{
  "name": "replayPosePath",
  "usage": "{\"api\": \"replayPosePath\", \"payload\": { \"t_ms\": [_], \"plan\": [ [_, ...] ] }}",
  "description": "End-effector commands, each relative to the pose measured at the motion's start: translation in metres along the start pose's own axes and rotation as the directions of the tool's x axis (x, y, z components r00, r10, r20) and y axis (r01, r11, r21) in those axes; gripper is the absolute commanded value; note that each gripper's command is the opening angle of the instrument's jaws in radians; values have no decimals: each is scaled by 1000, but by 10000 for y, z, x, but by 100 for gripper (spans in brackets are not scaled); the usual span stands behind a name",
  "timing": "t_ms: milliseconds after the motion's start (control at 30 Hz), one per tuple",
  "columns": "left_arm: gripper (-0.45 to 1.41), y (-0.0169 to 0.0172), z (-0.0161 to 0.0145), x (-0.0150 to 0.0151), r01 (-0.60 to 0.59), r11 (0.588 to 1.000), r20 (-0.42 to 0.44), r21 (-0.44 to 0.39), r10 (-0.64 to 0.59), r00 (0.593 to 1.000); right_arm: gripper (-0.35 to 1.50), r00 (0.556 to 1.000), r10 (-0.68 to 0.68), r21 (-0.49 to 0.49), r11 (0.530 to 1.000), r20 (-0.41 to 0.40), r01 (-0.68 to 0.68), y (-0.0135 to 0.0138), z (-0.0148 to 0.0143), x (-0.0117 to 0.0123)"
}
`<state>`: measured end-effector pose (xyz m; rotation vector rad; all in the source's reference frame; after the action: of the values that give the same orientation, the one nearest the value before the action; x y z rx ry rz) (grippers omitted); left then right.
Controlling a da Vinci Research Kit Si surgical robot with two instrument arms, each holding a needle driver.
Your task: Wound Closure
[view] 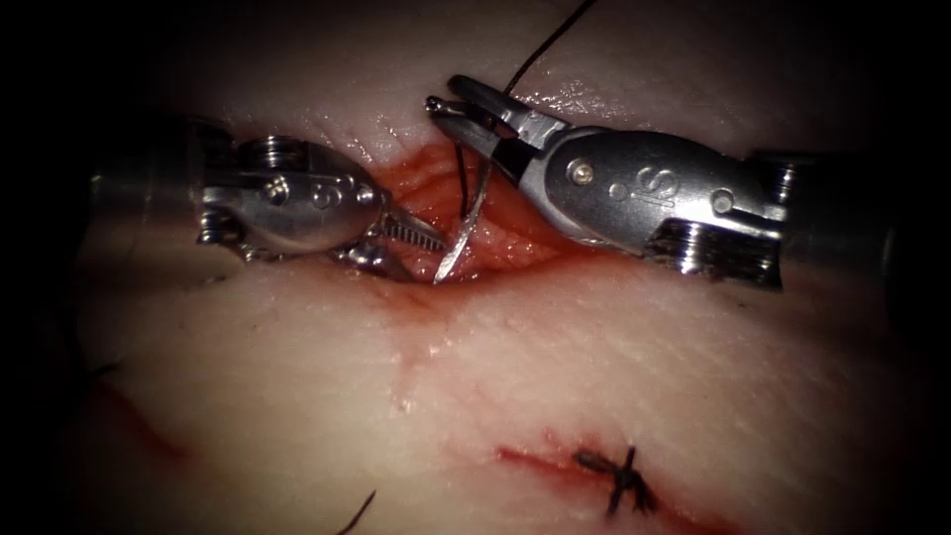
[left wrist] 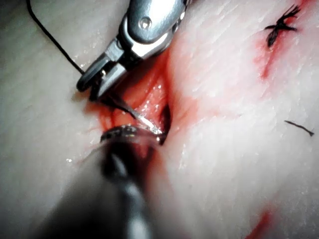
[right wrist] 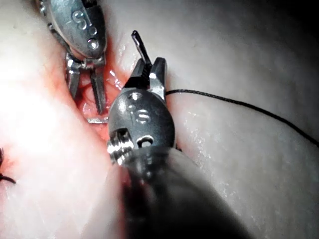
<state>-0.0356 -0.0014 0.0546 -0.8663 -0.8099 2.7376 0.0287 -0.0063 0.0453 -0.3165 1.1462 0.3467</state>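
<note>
Steel needle (view: 466,223), gripped near its tail by the right tool (view: 474,124), hangs tip-down over the open cut (view: 436,188), free of tissue (view: 594,347); the left tool (view: 421,243), jaws apart and empty beside the tip, could knock it askew.

Tissue (view: 555,347) with open cut (view: 466,223), tied stitch (view: 619,476), red fluid (view: 535,458).

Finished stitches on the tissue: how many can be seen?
1. The knotted stitch sits on the closed red line below the right pincer. The open cut shows none; others may be hidden.
</note>
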Motion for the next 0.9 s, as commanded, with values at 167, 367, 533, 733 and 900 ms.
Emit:
{"api": "replayPosePath", "payload": {
  "t_ms": [167, 367, 533, 733, 900],
  "plan": [
    [59, -4, -9, 10, -8, 998, -27, 55, 10, 1000, -35, 1000, -3, 9, 1000, -2, 3, -5, 7, 0],
    [46, 13, -32, 15, 21, 987, -102, 161, -4, 995, -35, 1000, 8, 11, 1000, -1, -8, -1, 7, 3],
    [34, 38, -42, 12, 41, 969, -137, 245, -7, 991, -35, 1000, 27, 0, 1000, -6, -27, 1, 8, 7],
    [19, 56, -35, 17, 69, 948, -188, 312, -10, 982, -35, 998, 55, -13, 998, -15, -55, 7, 9, 11],
    [17, 65, -23, 17, 67, 947, -197, 315, -4, 980, -35, 997, 77, -21, 997, -22, -77, 11, 10, 17]
  ]
}}
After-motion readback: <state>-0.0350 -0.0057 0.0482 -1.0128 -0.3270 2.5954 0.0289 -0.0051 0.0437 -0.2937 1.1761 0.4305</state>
